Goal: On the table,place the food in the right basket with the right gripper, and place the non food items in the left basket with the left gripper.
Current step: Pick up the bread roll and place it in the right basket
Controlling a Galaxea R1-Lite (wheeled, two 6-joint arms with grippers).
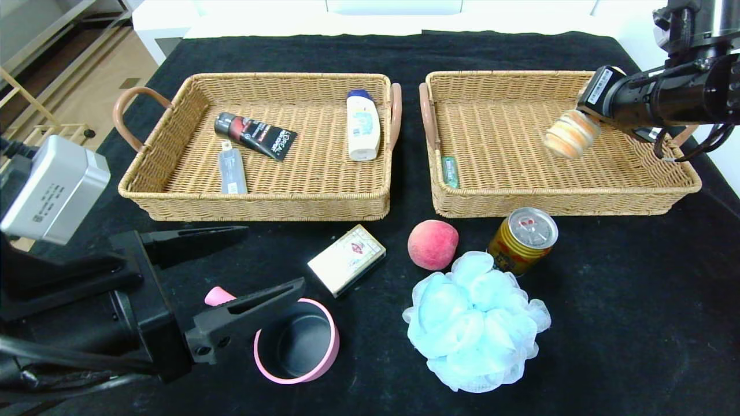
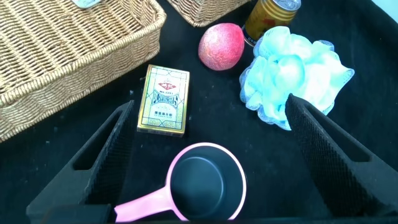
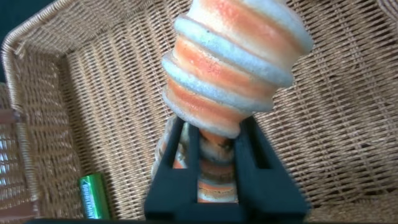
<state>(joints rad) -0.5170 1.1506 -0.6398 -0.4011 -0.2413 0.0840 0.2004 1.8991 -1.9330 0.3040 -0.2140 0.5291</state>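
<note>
My right gripper [image 1: 584, 124] jaws pinched the light, squashy layered bun [image 1: 571, 136] around its middle above the right basket [image 1: 636, 199], left gripper [image 1: 231, 271] jaws open.

My right gripper [image 3: 214, 146] has its dark fingers [image 3: 174, 162] clamped on a layered orange-and-white pastry [image 3: 233, 68], held above the woven right basket [image 3: 99, 106]. A small green tube [image 3: 93, 194] lies on the basket floor.

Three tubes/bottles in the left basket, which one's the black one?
The L'Oreal tube, lying at an angle near the left basket's back left. The bottle by the right wall is white, and the small tube by the front wall is grey.
</note>
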